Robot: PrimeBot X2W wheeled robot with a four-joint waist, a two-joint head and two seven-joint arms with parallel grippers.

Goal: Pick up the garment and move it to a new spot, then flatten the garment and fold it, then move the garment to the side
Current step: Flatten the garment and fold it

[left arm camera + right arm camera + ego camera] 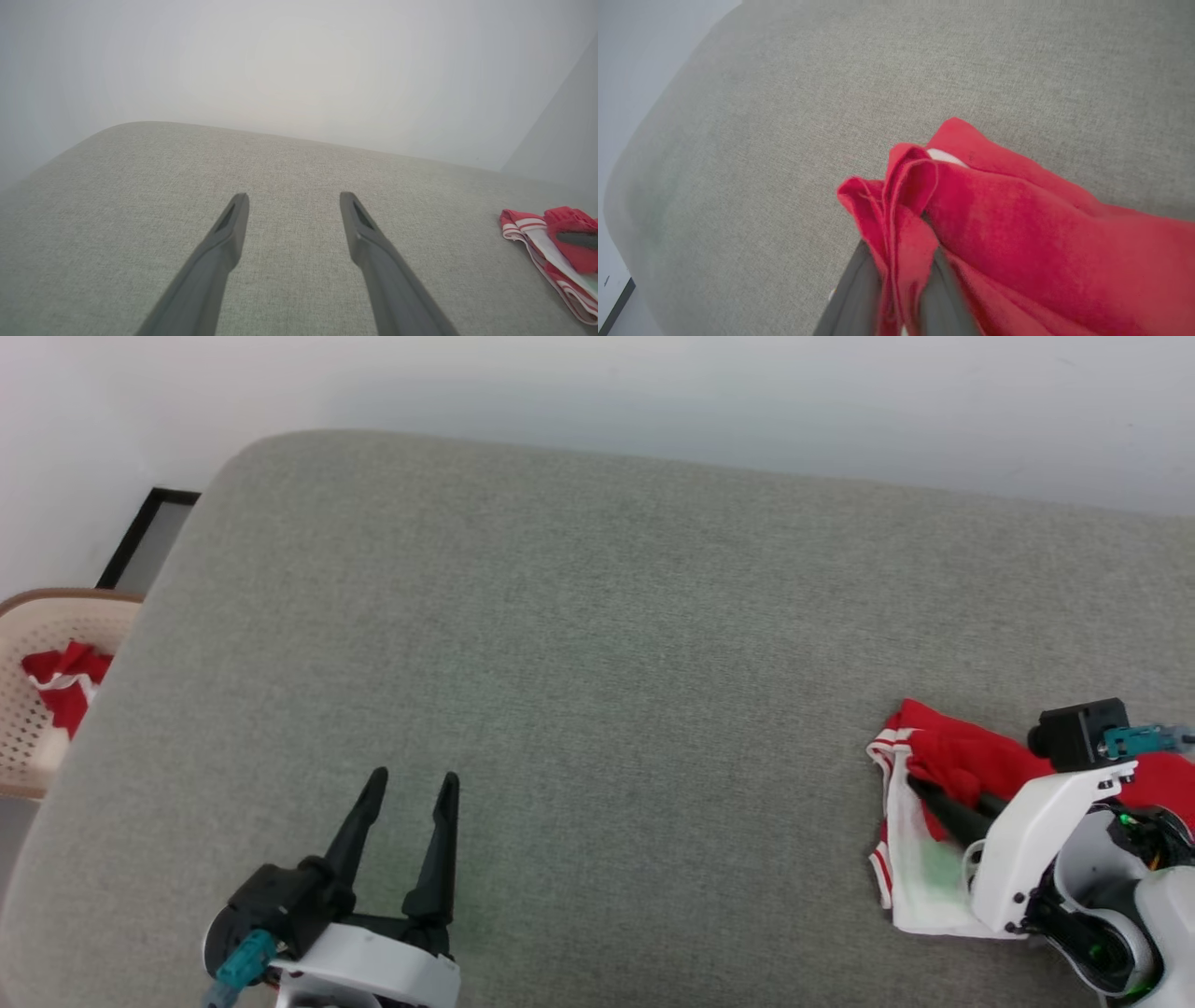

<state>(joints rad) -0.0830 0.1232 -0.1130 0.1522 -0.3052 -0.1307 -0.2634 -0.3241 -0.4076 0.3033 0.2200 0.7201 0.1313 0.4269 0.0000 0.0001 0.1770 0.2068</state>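
Pinching a bunched ridge of the garment (962, 756) with the right gripper (924, 793), fingers nearly closed on several red layers. Resting low at the right end of the grey cushion (597, 663), toward its near edge; not lifted clear, as far as can be seen. Hovering over the cushion's near left part with the left gripper (414, 779), spread wide and holding nothing.

Judged to be the opening step: grasp made, carry to a new spot not yet done. Flattening, folding and setting aside all left, going by the rumpled heap.

Soft, slightly fuzzy red knit, gathered into rounded pleats. Thin, smooth short white sleeve, lying flat, edged with red-white striped trim. Coarse, matte woven cushion cover with a rounded corner. Off the cushion's left edge, a beige perforated basket (56, 597) holding a small red-white bundle (61, 686).
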